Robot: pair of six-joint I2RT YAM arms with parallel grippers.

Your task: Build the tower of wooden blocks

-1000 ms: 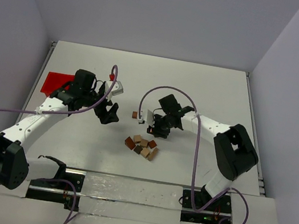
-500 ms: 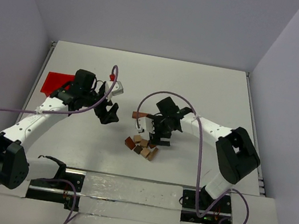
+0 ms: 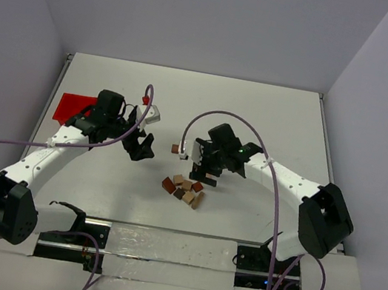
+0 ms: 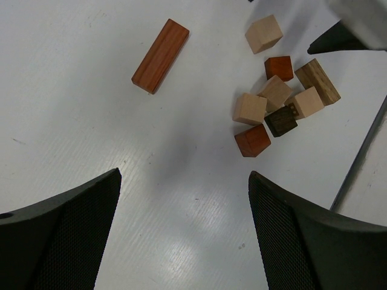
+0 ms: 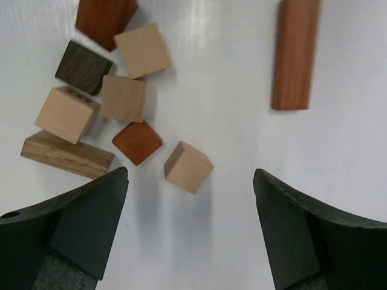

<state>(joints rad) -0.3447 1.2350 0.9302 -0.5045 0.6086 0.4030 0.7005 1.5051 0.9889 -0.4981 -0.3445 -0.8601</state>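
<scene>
The right gripper (image 5: pixel 190 174) had just sprung apart. A second earlier its jaws were almost pressed together. Now its fingers (image 5: pixel 84 223) stood spread wide at either side of the wrist view, holding nothing and appearing clear of every piece.

Under the gap lay a tan cube (image 5: pixel 188 167), flat on the table (image 3: pixel 259 119) and apart from the rest. It may be what was let go, though the pictures did not settle that. Just beyond it, toward the arm bases, sat the other blocks (image 5: pixel 124 96) in a loose cluster, each lying on the table and none stacked. The bar (image 5: pixel 295 54) lay alone on the far side, between the two arms.

In my judgement the tower was not yet begun. The release put nothing onto a stack, so a fresh grasp was needed, and the bar looked the likely base.

Further out, the left gripper (image 4: pixel 184 176) hung over bare table, its fingers also spread and empty. The bar and the cluster lay ahead of it, well apart from its tips.
</scene>
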